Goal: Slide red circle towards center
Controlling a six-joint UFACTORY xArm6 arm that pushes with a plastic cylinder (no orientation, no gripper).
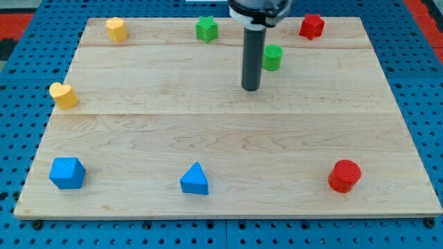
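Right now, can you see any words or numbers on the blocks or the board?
None. No letters, numbers or signs show on the board, on any block such as the red circle, or on my rod, whose tip rests left of the green circle.

I am seeing a pale wooden board (228,145) lying on a blue perforated surface (21,76), under even light.

Arm comes in from 12 o'clock, only its black-and-white end collar (257,10) in frame at the view's top edge. Dark rod (252,55) hangs straight down from it, upright, no visible tilt. My tip (250,88) sits just past board centre toward 12 o'clock, a hair to 1 o'clock, touching nothing.
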